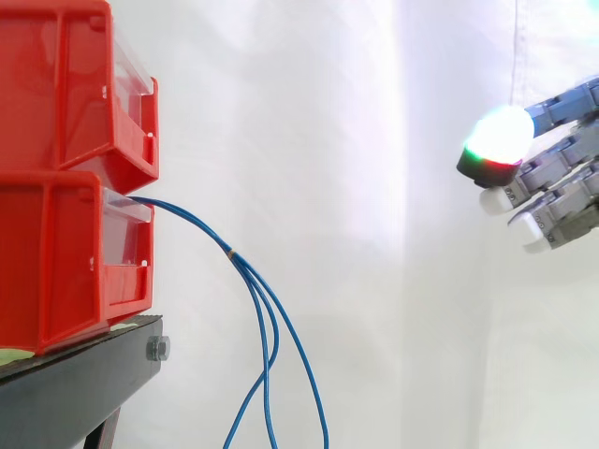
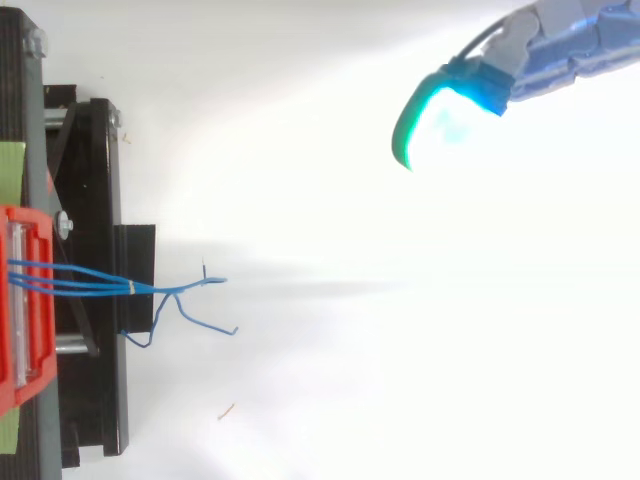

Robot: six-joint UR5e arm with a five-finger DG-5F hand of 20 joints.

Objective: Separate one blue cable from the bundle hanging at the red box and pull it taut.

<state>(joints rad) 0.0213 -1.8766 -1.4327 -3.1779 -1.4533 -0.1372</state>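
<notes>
Nothing is done yet; my hand (image 1: 560, 159) hangs empty at the right edge, fingers relaxed, well apart from the blue cables (image 1: 231, 253) drooping bundled from the lower red box (image 1: 56, 262) at left; separating and pulling remain.

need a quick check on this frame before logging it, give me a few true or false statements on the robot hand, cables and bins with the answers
1. The robot hand grips a cable. False: it is open, off to the right, apart from the cables.
2. The cables come out of the lower bin. True.
3. A tie binds the cables before they spread. True.
4. One cable is pulled taut. False: all hang slack.
5. The stand is white. False: it is black.
</notes>
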